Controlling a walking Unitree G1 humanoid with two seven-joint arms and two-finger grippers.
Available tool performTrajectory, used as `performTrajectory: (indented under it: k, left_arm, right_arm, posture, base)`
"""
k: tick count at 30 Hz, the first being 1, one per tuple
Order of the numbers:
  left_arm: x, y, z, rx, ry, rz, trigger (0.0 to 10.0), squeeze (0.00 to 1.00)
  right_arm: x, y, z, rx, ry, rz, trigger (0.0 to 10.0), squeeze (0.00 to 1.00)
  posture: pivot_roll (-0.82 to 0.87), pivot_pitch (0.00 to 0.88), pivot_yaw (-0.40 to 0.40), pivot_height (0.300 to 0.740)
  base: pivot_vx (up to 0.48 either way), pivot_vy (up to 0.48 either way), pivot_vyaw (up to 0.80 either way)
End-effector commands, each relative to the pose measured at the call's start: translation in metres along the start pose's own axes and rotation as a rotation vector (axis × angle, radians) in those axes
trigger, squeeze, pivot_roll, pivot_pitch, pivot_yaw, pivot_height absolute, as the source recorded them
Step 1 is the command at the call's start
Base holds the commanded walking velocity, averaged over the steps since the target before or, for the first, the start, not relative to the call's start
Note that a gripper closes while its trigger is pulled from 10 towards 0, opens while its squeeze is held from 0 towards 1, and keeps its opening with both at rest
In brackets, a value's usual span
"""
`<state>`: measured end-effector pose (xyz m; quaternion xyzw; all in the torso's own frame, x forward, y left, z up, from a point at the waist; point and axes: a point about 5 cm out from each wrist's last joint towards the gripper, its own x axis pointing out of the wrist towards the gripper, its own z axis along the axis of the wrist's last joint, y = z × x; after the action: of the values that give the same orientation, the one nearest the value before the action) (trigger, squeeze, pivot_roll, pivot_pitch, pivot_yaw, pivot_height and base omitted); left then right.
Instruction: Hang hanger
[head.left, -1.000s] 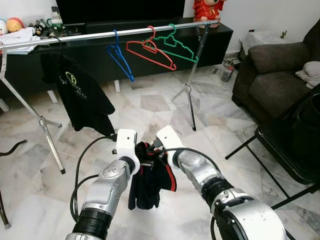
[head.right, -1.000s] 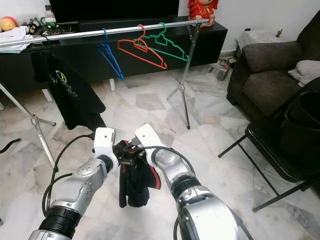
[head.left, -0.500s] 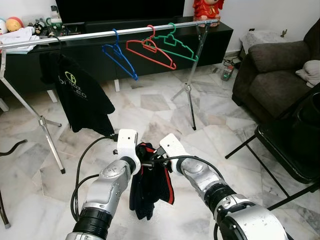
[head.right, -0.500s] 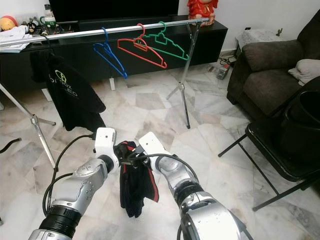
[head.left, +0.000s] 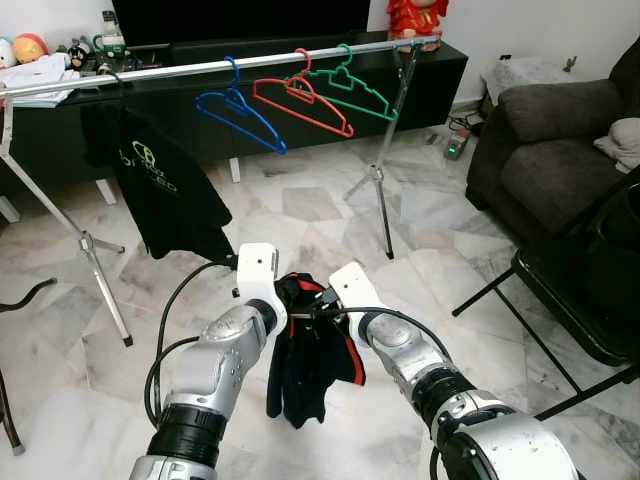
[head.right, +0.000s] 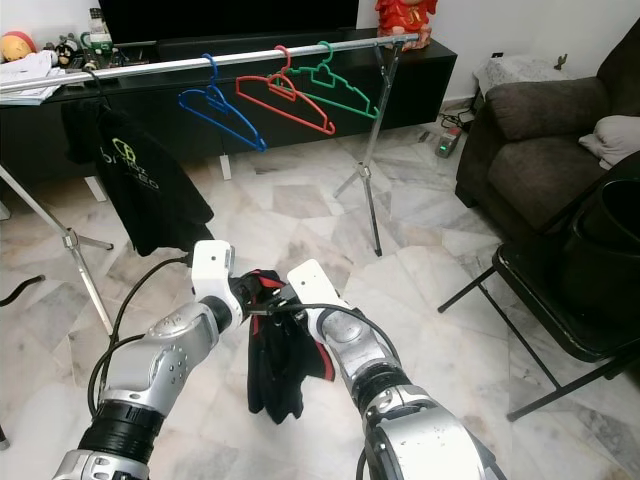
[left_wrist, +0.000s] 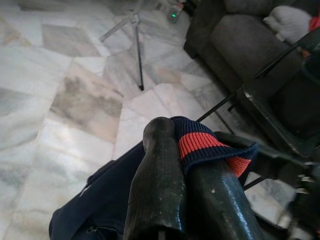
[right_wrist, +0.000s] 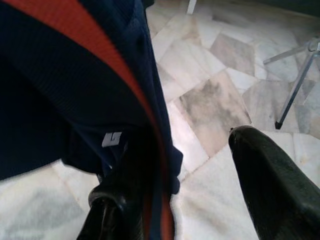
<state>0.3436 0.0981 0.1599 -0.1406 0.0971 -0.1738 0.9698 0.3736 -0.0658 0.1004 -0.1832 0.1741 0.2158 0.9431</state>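
So the biggest thing here is the long silver clothes rail on tripod legs (head.left: 250, 66), well beyond both grippers and higher than them, with a black printed t-shirt (head.left: 165, 190) hanging at its left end and three bare plastic hangers in the middle: blue (head.left: 240, 108), red (head.left: 300, 100) and green (head.left: 350, 88). Off to the right there's a dark grey sofa (head.left: 550, 150) and a black folding chair with a black bucket-looking container (head.left: 615, 235) on it; can't see what's inside, if anything. Down in front, the dark navy garment with red trim (head.left: 305, 355) droops between the two grippers. The left gripper (head.left: 283, 308) is clamped tight on the red-striped collar, you can see the ribbed knit pinched between its fingers (left_wrist: 165, 200) in the left wrist view. The right gripper (head.left: 322, 306) has its jaws spread apart, one finger buried in the fabric and the other standing free beside it. I can't make out any hanger in the garment. My take: get a hanger found and held firmly before lifting toward the rail, and aim for the gap between t-shirt and blue hanger.
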Motion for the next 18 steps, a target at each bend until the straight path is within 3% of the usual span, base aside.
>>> performTrajectory:
  k: [1,18]
  left_arm:
    - [0.0,-0.015,0.022,0.002,-0.064,-0.063,0.0,0.0]
    - [-0.004,-0.02,0.036,-0.023,-0.082,-0.089,0.0,0.0]
  right_arm:
    - [-0.001,0.0,-0.003,0.025,-0.004,-0.012,10.0,0.0]
    - [-0.006,-0.004,-0.031,0.079,0.048,-0.056,10.0,0.0]
  posture:
    - [0.27,0.144,-0.023,0.74]
    - [0.27,0.14,-0.017,0.74]
  base:
    - [0.0,0.0,0.0]
    - [0.0,0.0,0.0]
